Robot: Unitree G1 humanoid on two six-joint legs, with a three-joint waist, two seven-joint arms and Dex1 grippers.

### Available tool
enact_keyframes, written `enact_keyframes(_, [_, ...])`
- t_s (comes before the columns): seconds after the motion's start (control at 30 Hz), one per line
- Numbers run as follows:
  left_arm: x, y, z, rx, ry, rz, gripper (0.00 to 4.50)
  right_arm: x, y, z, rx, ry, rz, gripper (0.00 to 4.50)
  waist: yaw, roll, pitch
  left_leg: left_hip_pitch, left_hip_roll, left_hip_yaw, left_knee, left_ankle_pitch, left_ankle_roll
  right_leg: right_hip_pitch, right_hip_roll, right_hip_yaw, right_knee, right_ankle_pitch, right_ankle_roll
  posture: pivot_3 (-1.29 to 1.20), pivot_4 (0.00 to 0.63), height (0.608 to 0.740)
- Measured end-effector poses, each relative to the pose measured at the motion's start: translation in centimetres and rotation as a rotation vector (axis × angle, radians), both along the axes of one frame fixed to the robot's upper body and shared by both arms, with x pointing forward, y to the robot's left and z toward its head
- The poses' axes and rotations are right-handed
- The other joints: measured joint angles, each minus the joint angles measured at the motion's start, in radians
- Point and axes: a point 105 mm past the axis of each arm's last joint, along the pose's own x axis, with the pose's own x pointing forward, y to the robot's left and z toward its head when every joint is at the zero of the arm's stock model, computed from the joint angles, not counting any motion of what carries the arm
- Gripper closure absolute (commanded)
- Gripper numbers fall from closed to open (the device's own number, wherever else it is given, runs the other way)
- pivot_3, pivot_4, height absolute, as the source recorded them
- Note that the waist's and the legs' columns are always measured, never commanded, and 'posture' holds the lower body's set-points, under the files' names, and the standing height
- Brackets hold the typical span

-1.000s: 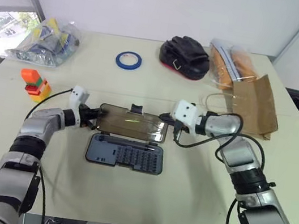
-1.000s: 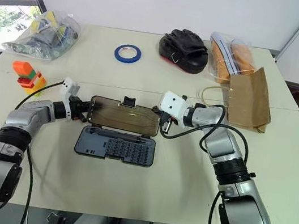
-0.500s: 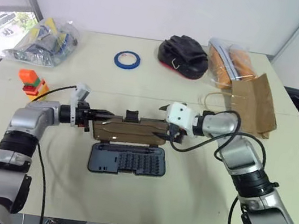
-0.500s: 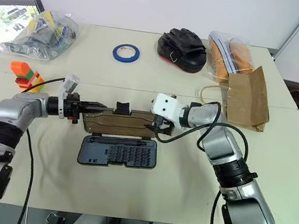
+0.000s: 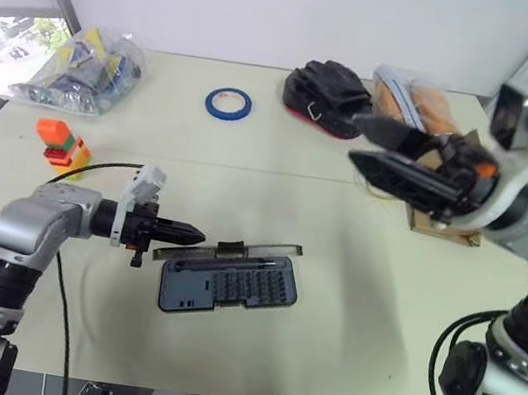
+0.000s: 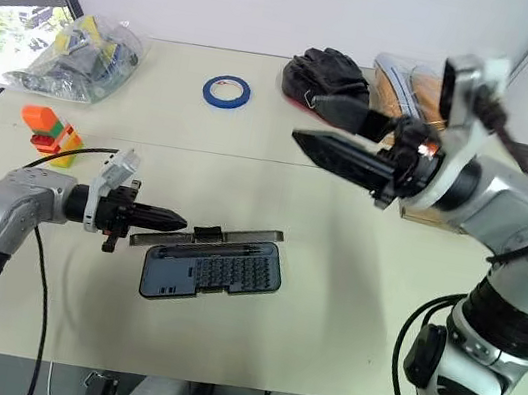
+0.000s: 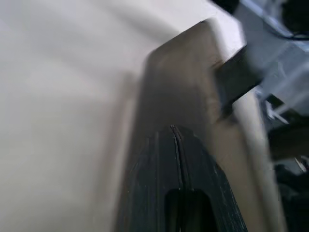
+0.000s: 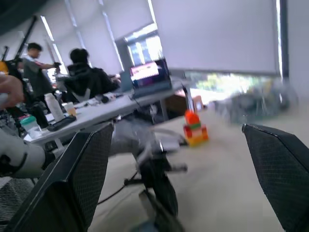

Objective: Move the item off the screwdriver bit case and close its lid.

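Beige table [image 5: 328, 300], left pincer [image 5: 199, 236] clenched — empty, beside lid [image 5: 235, 250], right pincer [image 6: 303, 117] spread wide — empty

Blue tape roll [image 5: 228, 104] lying flat at the far middle of the pale surface [image 5: 247, 357]. Black glove pile [image 5: 323, 98] sitting just to its right, near the far edge. Clear bag of orange items [image 5: 414, 103] resting beside the gloves. Clear bag of blue and yellow things [image 5: 80, 73] slumping at the far left corner. Orange, green and yellow block stack [image 5: 62, 145] standing near the left edge. People sitting and standing at desks [image 8: 72, 77] in the background.
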Motion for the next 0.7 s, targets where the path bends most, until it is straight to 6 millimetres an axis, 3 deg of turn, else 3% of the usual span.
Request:
enact_keyframes(0.07, [-2.4, -0.2, -1.3, 0.073, 0.038, -0.103, 4.5, -0.5, 0.7, -2.6, -0.134, 0.039, -0.005, 0.06, -0.002, 0.001, 0.0, 0.001, 0.0, 0.002, -0.001, 0.0, 0.0, 0.0, 0.0, 0.001, 0.0, 0.0, 0.0, 0.0, 0.15, 0.74])
enact_keyframes(0.13, [-2.9, -0.2, -1.6, 0.086, 0.059, -0.13, 4.5, -0.9, 1.2, -6.2, -0.285, 0.103, 0.005, 0.06, 0.004, 0.001, 0.001, 0.0, 0.0, 0.002, 0.0, 0.0, 0.001, 0.0, 0.001, 0.0, 0.0, 0.0, 0.0, 0.0, 0.15, 0.74])
enact_keyframes(0.2, [-1.3, -0.2, -0.1, 0.05, 0.027, -0.082, 4.5, -1.5, 1.9, -8.6, -0.384, 0.114, 0.043, 0.06, 0.013, 0.001, 0.001, -0.002, 0.0, 0.0, 0.005, 0.0, 0.001, 0.001, 0.001, -0.004, 0.0, 0.0, 0.001, 0.0, 0.15, 0.74])
enact_keyframes(0.4, [3.6, 0.9, 5.8, -0.026, -0.171, 0.079, 4.5, -2.7, 4.1, -12.4, -0.466, 0.121, 0.134, 0.06, 0.005, 0.0, 0.002, -0.003, -0.001, 0.0, 0.014, -0.001, 0.003, 0.004, 0.002, -0.005, 0.0, 0.002, 0.004, 0.0, 0.15, 0.74])
enact_keyframes(0.47, [4.9, 1.2, 5.8, 0.0, -0.21, 0.104, 4.5, -3.3, 5.0, -13.5, -0.485, 0.126, 0.172, 0.86, 0.002, 0.0, 0.001, -0.003, -0.001, 0.001, 0.014, -0.001, 0.003, 0.003, 0.002, -0.004, 0.001, 0.002, 0.004, 0.0, 0.15, 0.74])
enact_keyframes(0.6, [7.1, 1.4, 2.0, 0.109, -0.192, 0.12, 4.5, -4.5, 6.3, -15.2, -0.525, 0.122, 0.224, 2.88, 0.008, 0.0, 0.001, -0.003, -0.001, 0.0, 0.014, -0.001, 0.002, 0.003, 0.002, -0.004, 0.002, 0.002, 0.004, 0.0, 0.15, 0.74])
enact_keyframes(0.7, [8.2, 0.4, -0.8, 0.161, -0.159, 0.078, 4.5, -5.5, 7.4, -16.3, -0.545, 0.129, 0.266, 4.43, 0.013, 0.0, 0.001, -0.005, -0.002, 0.0, 0.016, -0.001, 0.003, 0.003, 0.002, -0.005, 0.001, 0.002, 0.004, 0.0, 0.15, 0.74])
